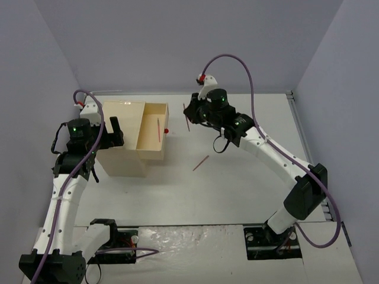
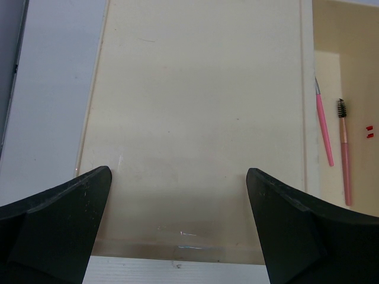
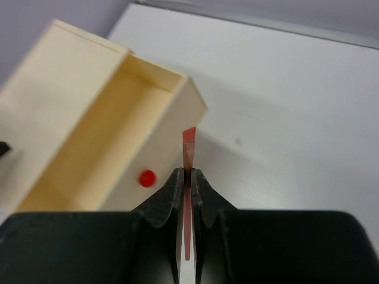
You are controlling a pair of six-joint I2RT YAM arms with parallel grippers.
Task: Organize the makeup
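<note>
My right gripper [image 3: 188, 173] is shut on a thin reddish-pink pencil [image 3: 188, 145], whose flat tip sticks out past the fingertips. In the top view this pencil [image 1: 186, 117] hangs above the table, just right of the cream box's open drawer [image 1: 151, 133]. Inside the drawer lie a pink pencil [image 2: 324, 127] and a pink brush-tipped stick [image 2: 344, 151]. Another reddish pencil [image 1: 201, 163] lies loose on the table in front. My left gripper [image 2: 177, 174] stands wide open over the box's flat top [image 2: 195, 106], holding nothing.
The cream box [image 1: 123, 139] stands at the back left, its drawer pulled out to the right, with a red knob [image 3: 147, 177] on the drawer front. Grey walls close in the table on three sides.
</note>
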